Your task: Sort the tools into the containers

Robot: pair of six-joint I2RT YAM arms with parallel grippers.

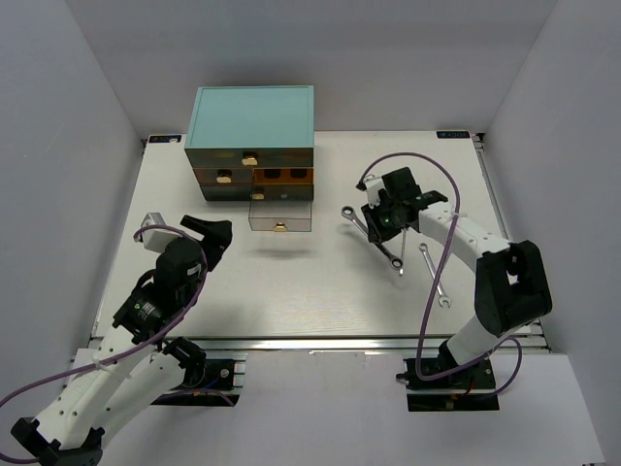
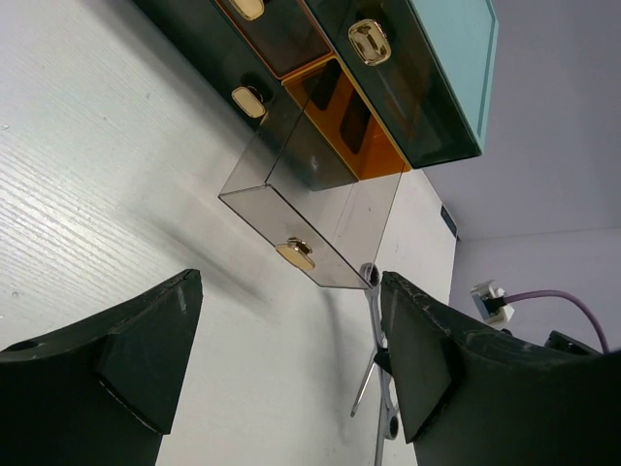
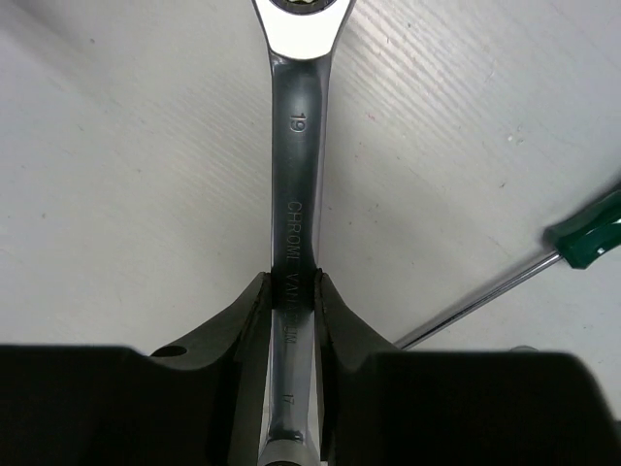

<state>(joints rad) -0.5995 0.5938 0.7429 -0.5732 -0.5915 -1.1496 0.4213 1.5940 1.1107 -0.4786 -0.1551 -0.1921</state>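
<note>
The left arm reaches forward from its base. Its end effector has its fingers spread wide with nothing between them. The right arm bends inward at the elbow, and its end effector is clamped on a wrench.

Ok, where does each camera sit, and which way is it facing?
Top external: above and behind the robot, looking down on the table; both arms show.
Left wrist: on the left arm, facing the pulled-out drawer past the open left gripper.
Right wrist: looks along the right gripper, shut on the wrench.
Shared: drawer, top and left wrist; wrench, top and right wrist.
</note>
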